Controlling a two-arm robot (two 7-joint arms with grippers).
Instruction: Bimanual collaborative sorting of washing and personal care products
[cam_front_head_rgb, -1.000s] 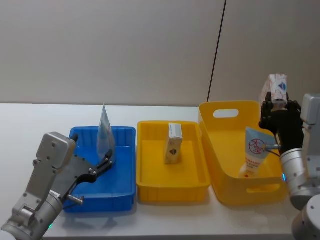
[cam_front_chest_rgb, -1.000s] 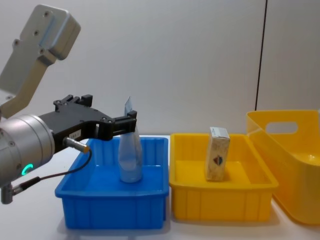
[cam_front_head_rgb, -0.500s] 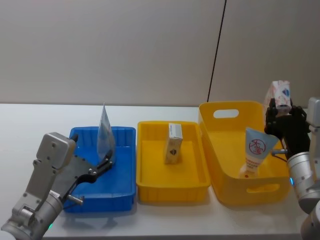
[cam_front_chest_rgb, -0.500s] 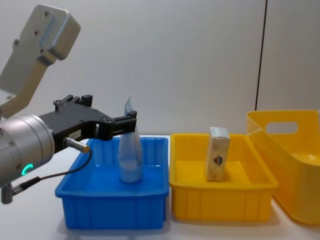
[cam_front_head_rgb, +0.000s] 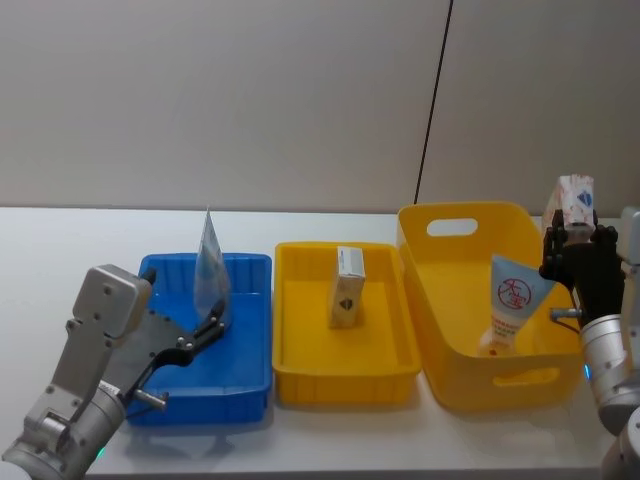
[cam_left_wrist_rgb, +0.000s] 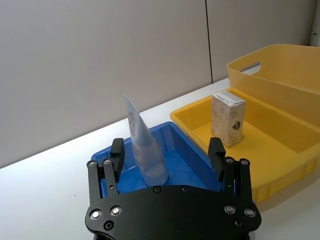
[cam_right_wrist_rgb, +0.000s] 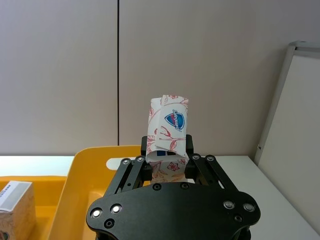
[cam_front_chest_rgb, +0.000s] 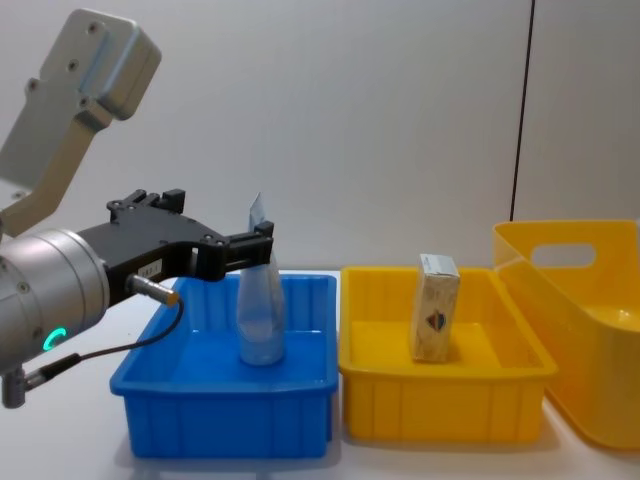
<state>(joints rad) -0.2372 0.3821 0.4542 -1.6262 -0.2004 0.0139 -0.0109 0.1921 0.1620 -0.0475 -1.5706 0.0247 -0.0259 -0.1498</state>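
Right gripper, carton shifted rightward

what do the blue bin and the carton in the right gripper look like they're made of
Blue bin: likely moulded plastic, smooth and slightly glossy, with a rolled rim. Carton in the right gripper: looks like thin printed paperboard, white with red floral pattern, creased at its folded top.

We saw a white table carrying three bins side by side: blue bin, yellow tray, tall yellow basket.
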